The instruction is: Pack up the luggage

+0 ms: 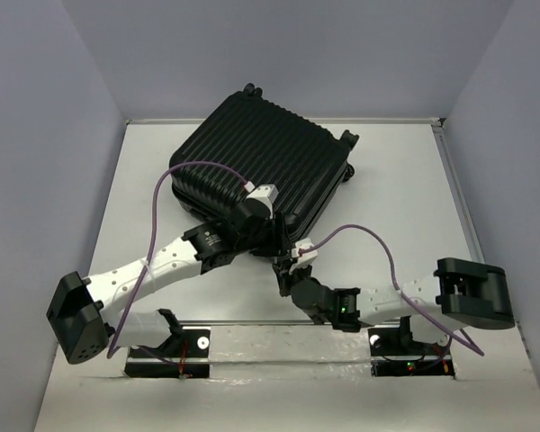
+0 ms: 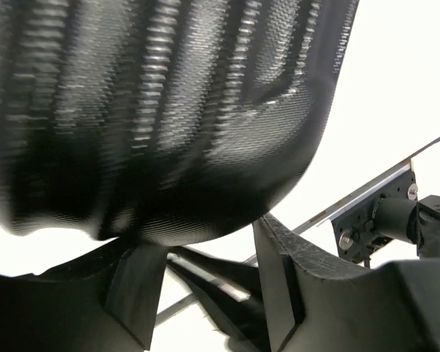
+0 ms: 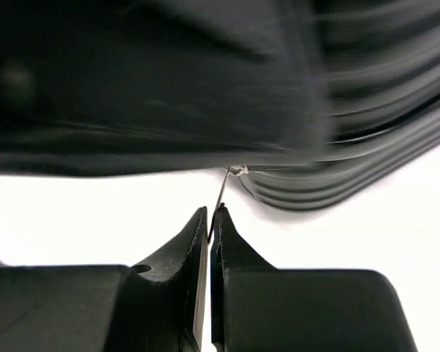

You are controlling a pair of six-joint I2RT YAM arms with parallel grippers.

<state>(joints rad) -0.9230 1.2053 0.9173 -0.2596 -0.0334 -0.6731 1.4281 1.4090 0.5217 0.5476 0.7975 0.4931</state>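
Nearest us, both arms reach in from the table's (image 1: 405,207) near edge and meet at the luggage's near corner. The right tool (image 3: 211,216) is clenched, its tips pressed together on a thin strand (image 3: 221,192) that runs up to the luggage's edge. Just beside it, the left tool (image 2: 205,253) stands released, fingers (image 2: 136,293) spread apart under the rounded corner of the ribbed shell, with nothing between them. Beyond the tools the luggage (image 1: 261,153) lies flat on the table, ribbed shell up, turned at an angle in the far middle. We see its small caster wheels (image 1: 346,136) on the far and right sides.
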